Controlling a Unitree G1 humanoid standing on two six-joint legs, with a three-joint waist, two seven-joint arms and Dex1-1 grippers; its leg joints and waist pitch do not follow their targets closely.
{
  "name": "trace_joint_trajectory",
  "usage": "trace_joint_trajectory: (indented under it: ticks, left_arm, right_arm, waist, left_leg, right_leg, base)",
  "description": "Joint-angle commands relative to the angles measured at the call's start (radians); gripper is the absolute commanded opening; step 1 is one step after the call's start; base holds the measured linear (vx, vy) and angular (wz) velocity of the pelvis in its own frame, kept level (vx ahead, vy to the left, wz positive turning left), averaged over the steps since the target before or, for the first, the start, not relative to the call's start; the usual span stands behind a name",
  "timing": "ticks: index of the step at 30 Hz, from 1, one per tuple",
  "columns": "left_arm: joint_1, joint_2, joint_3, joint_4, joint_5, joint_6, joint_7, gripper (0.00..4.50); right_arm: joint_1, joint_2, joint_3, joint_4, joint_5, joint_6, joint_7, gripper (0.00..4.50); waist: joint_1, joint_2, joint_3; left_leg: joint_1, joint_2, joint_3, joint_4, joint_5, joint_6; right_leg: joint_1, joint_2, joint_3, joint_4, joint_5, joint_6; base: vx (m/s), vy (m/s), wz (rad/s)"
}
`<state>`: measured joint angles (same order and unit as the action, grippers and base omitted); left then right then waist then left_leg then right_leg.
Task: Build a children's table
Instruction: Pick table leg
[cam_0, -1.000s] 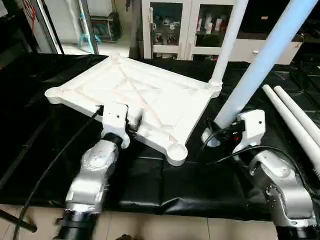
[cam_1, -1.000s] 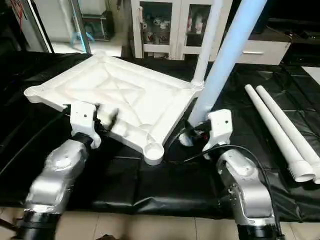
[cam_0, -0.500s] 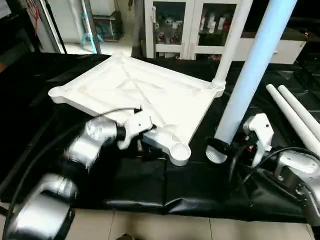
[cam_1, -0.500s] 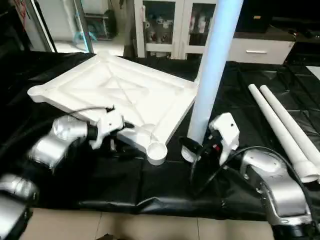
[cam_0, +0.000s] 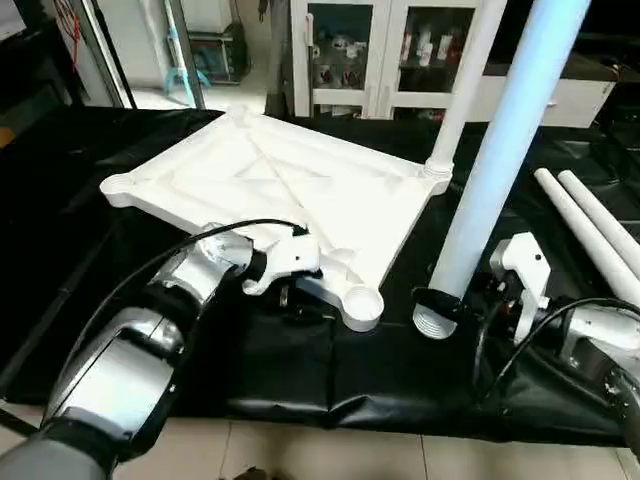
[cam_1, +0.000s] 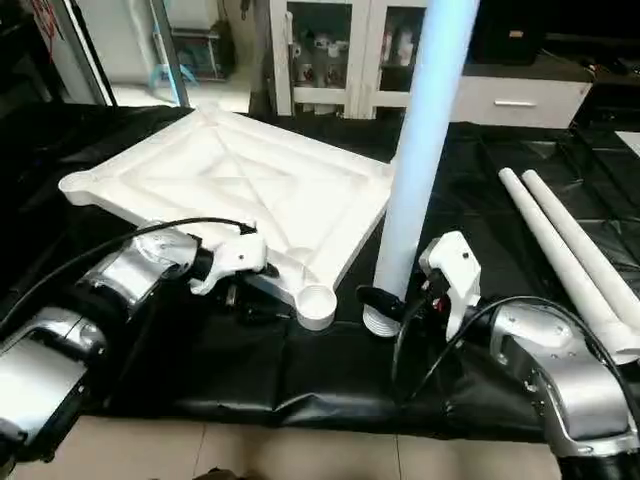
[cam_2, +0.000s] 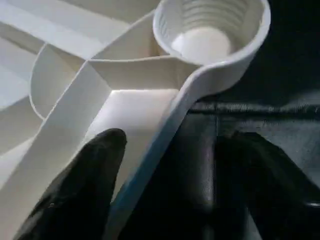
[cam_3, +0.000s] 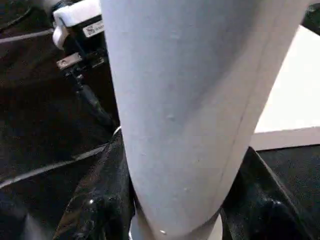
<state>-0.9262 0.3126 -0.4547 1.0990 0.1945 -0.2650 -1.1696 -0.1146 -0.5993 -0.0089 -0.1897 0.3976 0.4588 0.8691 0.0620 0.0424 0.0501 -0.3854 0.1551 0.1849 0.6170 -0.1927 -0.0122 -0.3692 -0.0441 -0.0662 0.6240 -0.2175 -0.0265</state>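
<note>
The white table top (cam_0: 270, 185) lies ribbed side up on the black cloth. One white leg (cam_0: 458, 90) stands in its far right corner socket. My left gripper (cam_0: 300, 298) is open and straddles the top's near rim (cam_2: 165, 125), one finger (cam_2: 85, 185) inside it and the other on the cloth. It sits just beside the empty near corner socket (cam_0: 362, 303). My right gripper (cam_0: 455, 300) is shut on a second leg (cam_0: 500, 150), held nearly upright. That leg's flared end (cam_0: 434, 322) is down by the cloth, right of that socket. Two loose legs (cam_0: 590, 230) lie at the right.
The black-draped work table (cam_0: 300, 385) ends near my forearms, with tiled floor below. White glass-door cabinets (cam_0: 360, 60) stand behind it. A black cable (cam_0: 120, 300) loops over my left arm. Metal stands (cam_0: 110, 50) rise at the back left.
My left gripper has slid right along the top's near edge to just beside the near corner socket. My right gripper has stood the held leg more upright.
</note>
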Motion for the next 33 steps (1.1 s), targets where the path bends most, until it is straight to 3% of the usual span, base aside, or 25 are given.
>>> trace_joint_trajectory:
  ticks: [1,8,10,18,24,33]
  left_arm:
    - [-0.012,0.005,-0.018,0.022,0.039,-0.027,0.016,3.33]
    - [-0.034,-0.01,-0.043,0.071,0.08,-0.102,0.061,2.95]
    - [-0.05,-0.009,-0.082,0.091,0.136,-0.143,0.1,2.67]
    - [-0.073,-0.008,-0.125,0.123,0.209,-0.175,0.113,2.14]
    - [-0.079,-0.013,-0.147,0.15,0.238,-0.192,0.047,1.69]
    - [-0.071,-0.025,-0.161,0.152,0.253,-0.176,-0.039,1.0]
  right_arm:
    - [-0.009,-0.005,0.01,-0.011,0.009,0.003,0.014,1.89]
    - [-0.015,0.003,0.02,-0.013,0.003,0.006,0.019,1.89]
    - [-0.017,-0.004,0.028,-0.006,0.0,-0.003,0.024,1.89]
    - [-0.024,-0.006,0.032,-0.001,-0.004,-0.006,0.029,1.89]
    - [-0.024,-0.008,0.04,0.002,-0.008,-0.012,0.037,1.89]
    - [-0.03,-0.006,0.049,0.009,-0.018,-0.022,0.041,1.89]
  waist:
    - [0.007,-0.014,-0.063]
    - [0.01,-0.016,-0.064]
    - [0.009,-0.018,-0.063]
    - [0.007,-0.018,-0.062]
    - [0.007,-0.019,-0.061]
    - [0.009,-0.019,-0.06]
  left_leg:
    - [0.022,0.096,-0.046,-0.073,-0.16,0.073]
    - [0.023,0.098,-0.046,-0.073,-0.152,0.081]
    - [0.023,0.098,-0.046,-0.073,-0.154,0.082]
    - [0.023,0.096,-0.045,-0.073,-0.159,0.078]
    - [0.022,0.097,-0.045,-0.074,-0.151,0.086]
    - [0.025,0.099,-0.043,-0.077,-0.175,0.071]
  right_leg:
    - [0.043,-0.137,0.065,-0.081,-0.084,-0.238]
    - [0.041,-0.138,0.064,-0.08,-0.067,-0.242]
    - [0.041,-0.138,0.064,-0.08,-0.072,-0.239]
    - [0.04,-0.139,0.064,-0.084,-0.098,-0.232]
    - [0.04,-0.139,0.064,-0.083,-0.079,-0.238]
    - [0.038,-0.142,0.065,-0.086,-0.119,-0.238]
  base:
    - [0.0,0.0,0.0]
    - [0.0,0.0,0.0]
    - [0.0,0.0,0.0]
    - [0.0,0.0,0.0]
    - [0.0,0.0,0.0]
    - [0.0,0.0,0.0]
